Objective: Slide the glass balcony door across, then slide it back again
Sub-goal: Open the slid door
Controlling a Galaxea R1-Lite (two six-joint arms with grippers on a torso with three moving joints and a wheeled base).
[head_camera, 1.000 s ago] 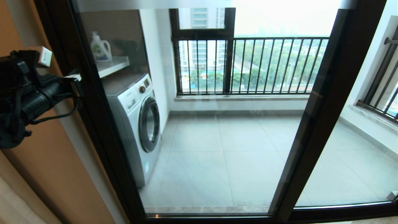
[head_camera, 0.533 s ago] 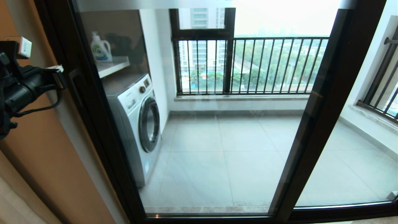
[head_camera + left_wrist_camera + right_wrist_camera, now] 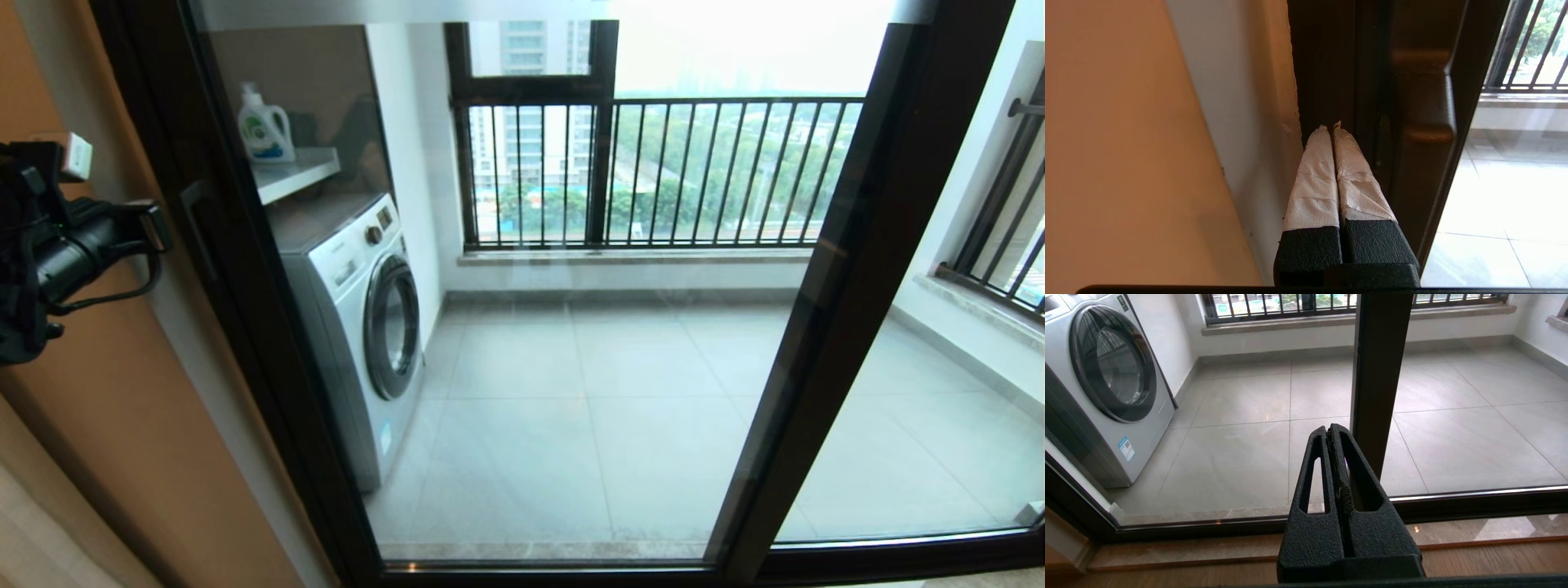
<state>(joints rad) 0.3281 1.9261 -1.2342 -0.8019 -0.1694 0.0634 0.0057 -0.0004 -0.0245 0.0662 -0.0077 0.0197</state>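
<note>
The glass balcony door fills the middle of the head view, and its handle upright stands against the left jamb. A small dark lever handle sits on that upright and shows close up in the left wrist view. My left gripper hovers just left of the handle, apart from the frame. Its tape-wrapped fingers are pressed together, shut on nothing, pointing at the dark jamb. My right gripper is shut and empty, low before the door's other upright; the head view does not show it.
A matching dark-framed glass panel stands to the right. Behind the glass are a washing machine, a detergent bottle on a shelf, and a black-barred railing window. An orange wall lies left of the jamb.
My left gripper has drawn back to the left, off the door's handle upright, and then dropped a little. The door has not moved.
</note>
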